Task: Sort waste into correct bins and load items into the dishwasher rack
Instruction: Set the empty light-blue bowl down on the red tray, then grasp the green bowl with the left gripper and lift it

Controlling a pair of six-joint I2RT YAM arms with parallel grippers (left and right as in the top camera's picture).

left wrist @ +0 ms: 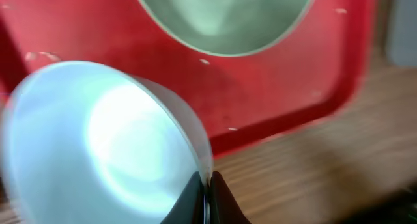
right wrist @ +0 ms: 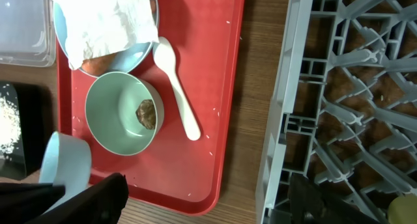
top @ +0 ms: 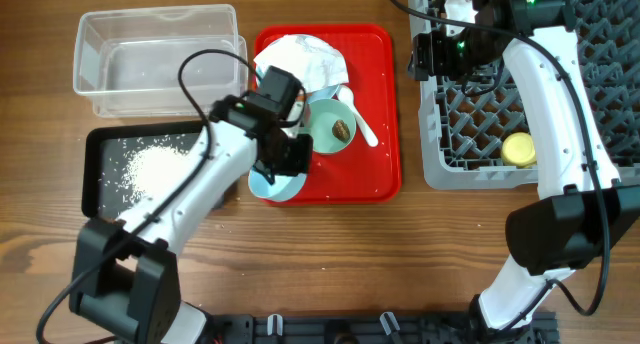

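Blue bowl (left wrist: 98,152) rim between left fingers (left wrist: 186,210)

The table (top: 330,254) is brown wood with a dull grain, and the red tray (top: 388,104) on it is smooth plastic with a little shine. The light blue bowl (left wrist: 98,152) looks slick and glossy with a bright glare inside, and the mint green bowl (right wrist: 107,113) is smooth too. The napkin (right wrist: 104,19) is crinkly white paper, the tub (top: 90,54) at the far left is see-through plastic, and the rack (right wrist: 280,107) is dull grey plastic.
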